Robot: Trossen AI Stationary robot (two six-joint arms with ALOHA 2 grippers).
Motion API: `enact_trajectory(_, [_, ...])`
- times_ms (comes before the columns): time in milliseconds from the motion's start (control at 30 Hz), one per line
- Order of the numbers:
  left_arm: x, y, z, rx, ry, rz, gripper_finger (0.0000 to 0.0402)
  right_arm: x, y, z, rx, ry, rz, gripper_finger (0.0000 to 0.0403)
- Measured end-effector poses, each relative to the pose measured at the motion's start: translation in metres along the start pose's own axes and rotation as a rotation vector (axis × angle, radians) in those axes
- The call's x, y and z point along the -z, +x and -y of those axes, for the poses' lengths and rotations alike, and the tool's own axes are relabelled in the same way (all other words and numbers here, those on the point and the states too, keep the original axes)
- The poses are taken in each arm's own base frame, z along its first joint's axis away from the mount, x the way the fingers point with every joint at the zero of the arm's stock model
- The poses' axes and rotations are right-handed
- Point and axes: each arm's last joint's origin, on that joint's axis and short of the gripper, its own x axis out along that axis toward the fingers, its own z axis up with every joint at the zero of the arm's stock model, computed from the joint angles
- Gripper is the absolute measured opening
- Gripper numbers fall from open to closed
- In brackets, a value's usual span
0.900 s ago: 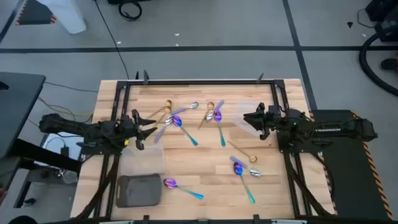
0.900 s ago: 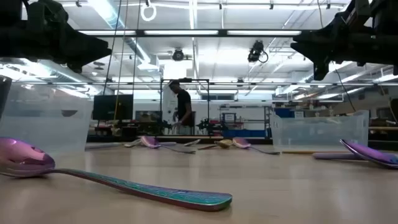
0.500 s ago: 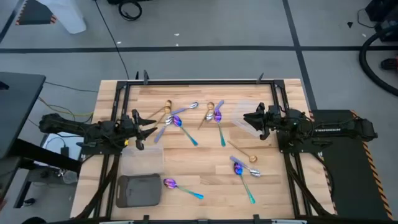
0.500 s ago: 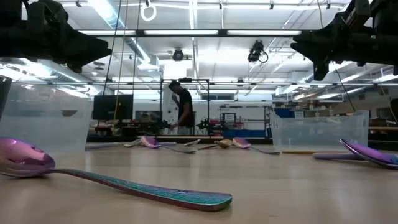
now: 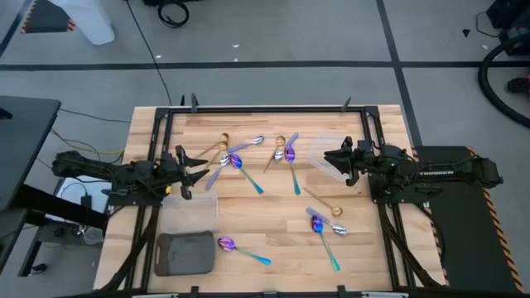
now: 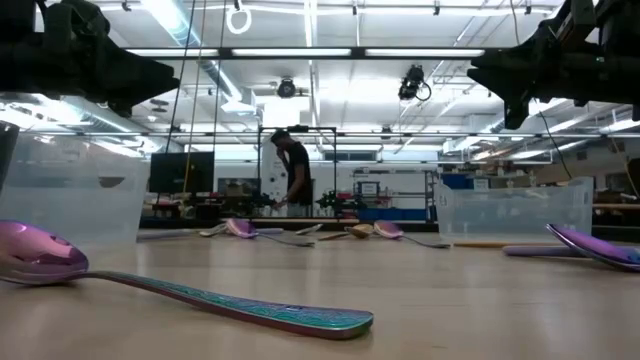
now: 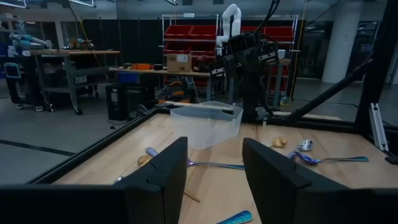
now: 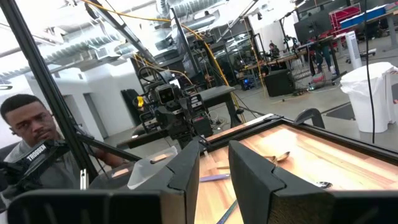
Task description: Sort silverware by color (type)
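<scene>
Workshop floor and shelving surround a pale wooden table [image 5: 273, 236] fenced by a dark frame, and the sorting has not begun: every piece of silverware lies loose on the wood. One tangle sits at the far middle, where gold spoons [image 5: 223, 141], silver ones and purple spoons with teal handles overlap. A second bunch [image 5: 325, 225] lies nearer on the right. A single purple spoon [image 5: 227, 244] rests near the front, just right of the dark grey tray [image 5: 185, 253].

Both arms hover above the table, carrying nothing. The left gripper [image 5: 197, 170] hangs at the left side beside the far tangle, its fingers [image 7: 166, 167] spread with an empty gap. The right gripper [image 5: 330, 158] hangs over a clear plastic tray [image 5: 325, 147] at the right, fingers parted a little around nothing.

The main risk lies in the overlaps. Crossed handles mean a pinch on one spoon could lift or flick its neighbour, sending the wrong colour along. These pieces look thin and slick and lie flat, so fingers may skid off. The clear trays [image 5: 190, 213] look light; a nudge could slide them.
</scene>
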Motion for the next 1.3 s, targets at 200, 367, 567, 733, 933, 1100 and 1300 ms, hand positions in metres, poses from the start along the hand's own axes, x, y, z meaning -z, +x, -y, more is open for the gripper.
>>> enact_trajectory(200, [-0.0001, 0.0, 0.0, 0.0, 0.0, 0.0, 0.0162, 0.0, 0.0, 0.0, 0.0, 0.0, 0.0, 0.0097])
enact_trajectory(367, [0.0001, 0.0, 0.0, 0.0, 0.0, 0.0, 0.0162, 0.0, 0.0, 0.0, 0.0, 0.0, 0.0, 0.0097])
enact_trajectory(567, [-0.0001, 0.0, 0.0, 0.0, 0.0, 0.0, 0.0162, 0.0001, 0.0, 0.0001, 0.001, 0.0, -0.001, 0.0097])
enact_trajectory(733, [-0.0001, 0.0, 0.0, 0.0, 0.0, 0.0, 0.0162, 0.0, 0.0, 0.0, 0.0, 0.0, 0.0, 0.0097])
enact_trajectory(933, [0.0, 0.0, 0.0, 0.0, 0.0, 0.0, 0.0162, 0.0, 0.0, 0.0, 0.001, 0.0, 0.0, 0.0097])
enact_trajectory(1100, [0.0, 0.0, 0.0, 0.0, 0.0, 0.0, 0.0162, 0.0, 0.0, 0.0001, 0.001, 0.0, 0.0, 0.0097])
enact_trajectory(1300, [-0.0004, 0.0, 0.0, 0.0, -0.016, 0.004, 0.0162, 0.0, 0.0, 0.0, 0.0, 0.0, 0.0, 0.0097])
